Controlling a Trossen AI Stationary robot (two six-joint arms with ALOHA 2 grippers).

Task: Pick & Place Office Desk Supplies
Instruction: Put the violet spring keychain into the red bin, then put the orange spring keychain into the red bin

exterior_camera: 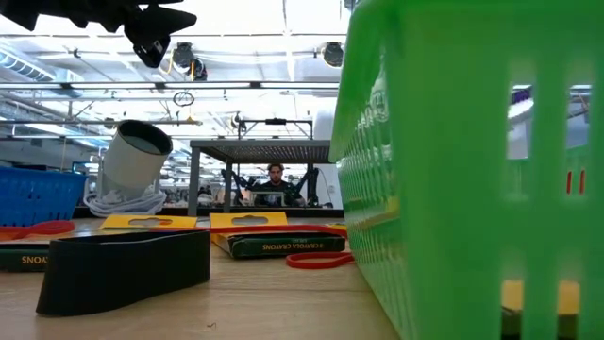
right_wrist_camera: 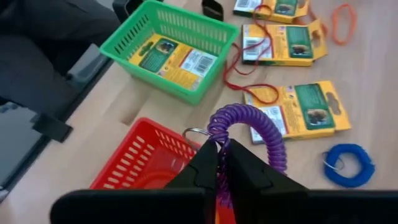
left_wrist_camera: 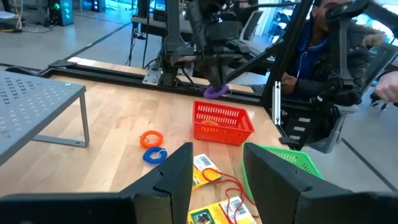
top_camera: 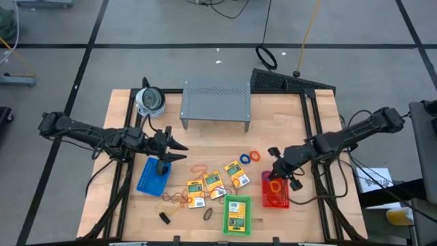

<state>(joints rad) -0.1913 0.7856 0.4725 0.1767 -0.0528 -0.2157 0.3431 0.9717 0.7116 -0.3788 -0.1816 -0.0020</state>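
I see bare worktop (top_camera: 300,116) right of the grey shelf (top_camera: 215,102). Crayon boxes (top_camera: 213,181) and baskets (top_camera: 236,214) crowd the front.

Crayon box (top_camera: 237,216) in basket (top_camera: 227,202) — shelf (top_camera: 215,101) behind.

Two dark jointed arms, black cables, wedge-shaped black fingers (left_wrist_camera: 180,177)

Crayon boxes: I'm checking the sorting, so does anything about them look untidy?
One crayon box lies in the green basket; the others lie loose and askew on the table, tangled among rubber bands.
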